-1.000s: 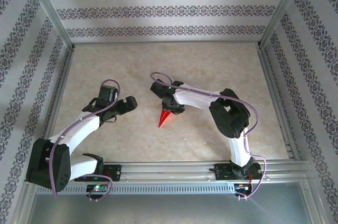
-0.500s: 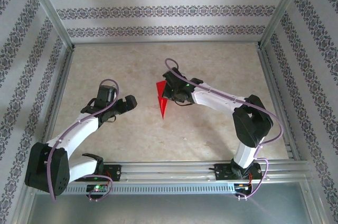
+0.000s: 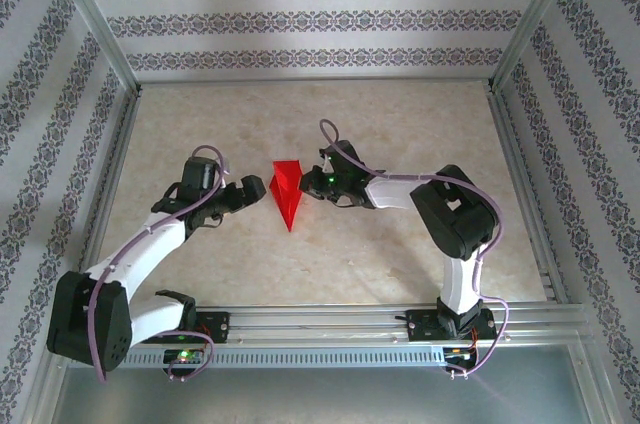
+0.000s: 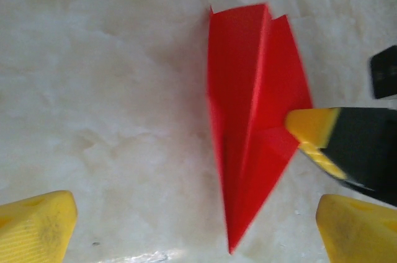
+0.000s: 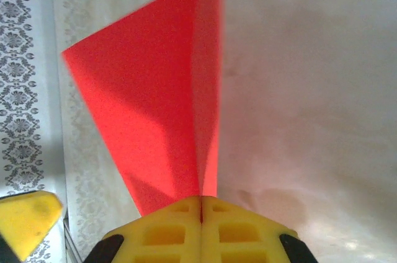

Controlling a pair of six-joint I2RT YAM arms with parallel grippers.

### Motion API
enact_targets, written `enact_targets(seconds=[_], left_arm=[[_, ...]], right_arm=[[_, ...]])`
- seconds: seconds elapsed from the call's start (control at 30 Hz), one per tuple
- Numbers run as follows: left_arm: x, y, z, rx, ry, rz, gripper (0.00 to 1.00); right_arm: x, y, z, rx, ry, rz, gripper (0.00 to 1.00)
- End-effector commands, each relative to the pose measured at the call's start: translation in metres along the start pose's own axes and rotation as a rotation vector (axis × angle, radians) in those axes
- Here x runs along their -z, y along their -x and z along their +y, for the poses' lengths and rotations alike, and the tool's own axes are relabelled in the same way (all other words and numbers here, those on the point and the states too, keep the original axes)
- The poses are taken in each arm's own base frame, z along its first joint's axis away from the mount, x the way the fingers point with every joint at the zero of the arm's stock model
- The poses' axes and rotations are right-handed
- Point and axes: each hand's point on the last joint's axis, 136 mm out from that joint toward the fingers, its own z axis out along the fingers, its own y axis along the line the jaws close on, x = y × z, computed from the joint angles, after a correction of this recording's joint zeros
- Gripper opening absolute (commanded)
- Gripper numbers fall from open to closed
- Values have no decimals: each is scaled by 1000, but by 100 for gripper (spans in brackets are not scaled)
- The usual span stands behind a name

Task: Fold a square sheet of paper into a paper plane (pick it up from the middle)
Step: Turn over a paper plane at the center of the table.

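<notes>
Paper plane: bright red folded dart with its sharp tip toward the near edge, at mid-bench between the two hands. Right hand: fingers pressed together on the plane's right side, holding it. Left hand: fingers spread wide, just beside the plane's left side, apart from it. Bench: pale, marbled surface.

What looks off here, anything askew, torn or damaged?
Nothing stands out. The paper plane looks intact, with no tears showing, and is pinched in the shut right gripper between the two arms. The left gripper is open just beside it.
</notes>
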Motion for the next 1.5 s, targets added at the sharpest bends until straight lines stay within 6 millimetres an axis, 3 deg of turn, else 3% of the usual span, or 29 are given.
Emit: enact_targets(seconds=[0.0, 0.2, 0.4, 0.57, 0.77, 1.17, 1.33, 1.47], left_arm=[[-3, 6, -32, -8, -105, 15, 98], [-24, -8, -60, 9, -174, 67, 90], [-53, -19, -84, 1, -186, 132, 75], [-73, -14, -59, 21, -54, 113, 53], [-78, -11, -39, 32, -7, 88, 39], [-107, -13, -50, 68, -98, 148, 22], [-110, -14, -33, 94, -44, 143, 9], [-105, -14, -20, 116, -3, 117, 4]], right_arm=[[2, 4, 8, 0, 100, -5, 0], [6, -3, -14, -15, 74, 10, 0], [7, -5, -25, -30, 65, 14, 0], [9, -5, -29, -31, 60, 15, 0], [9, -5, -33, -38, 56, 17, 0], [6, -6, -34, -52, 60, 30, 0], [9, -5, -38, -63, 49, 20, 0], [13, -4, -44, -75, 34, 3, 0]])
